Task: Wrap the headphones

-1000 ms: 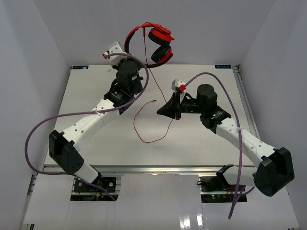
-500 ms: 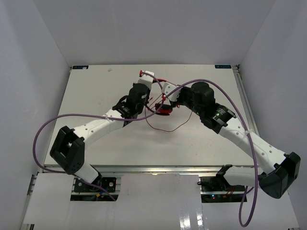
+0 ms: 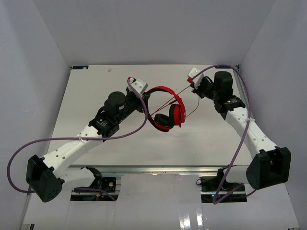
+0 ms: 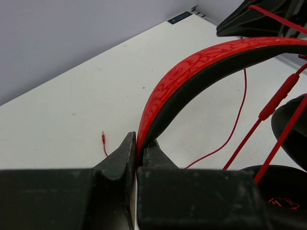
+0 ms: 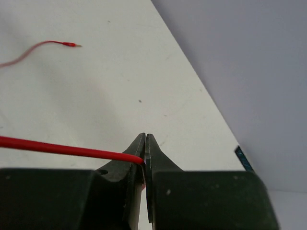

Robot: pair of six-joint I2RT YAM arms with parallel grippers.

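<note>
— Two pincers, both clenched: the left pincer (image 4: 136, 151) grips the headband (image 4: 201, 60), the right pincer (image 5: 145, 151) nips the cord (image 5: 57, 147).
— The right one has drawn off toward the far right corner of the desk (image 3: 86, 91), pulling the cord taut. The headphones (image 3: 169, 114) hang over mid-desk, so winding can likely begin.

The headphones (image 4: 201, 62) are cut off right of the left gripper (image 4: 138, 143); the cord (image 5: 57, 148), left of the right gripper (image 5: 145, 139).
</note>
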